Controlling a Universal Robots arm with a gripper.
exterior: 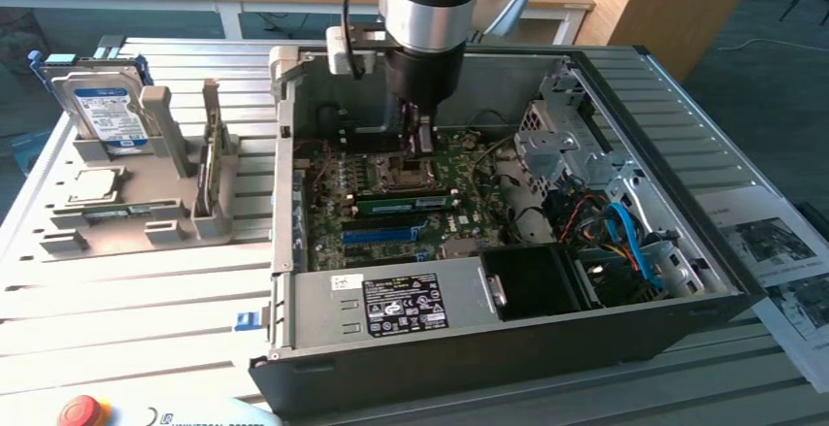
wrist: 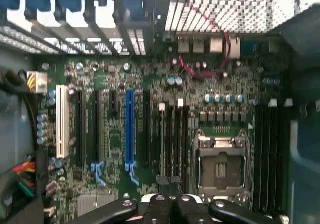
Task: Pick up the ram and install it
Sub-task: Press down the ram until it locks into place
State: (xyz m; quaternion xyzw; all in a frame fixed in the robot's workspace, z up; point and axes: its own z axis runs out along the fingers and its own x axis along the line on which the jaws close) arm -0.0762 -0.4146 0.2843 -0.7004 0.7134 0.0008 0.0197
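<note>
Now upright — claw (exterior: 418,151) above motherboard (exterior: 388,188)

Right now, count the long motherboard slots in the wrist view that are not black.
2: a white slot near the case wall, and a blue slot among the black ones, nearer the processor socket. Others may be hidden.

Silver-grey arm (exterior: 428,4), black band, black wrist; white box with black cable on side; black tool (exterior: 418,145).
</note>
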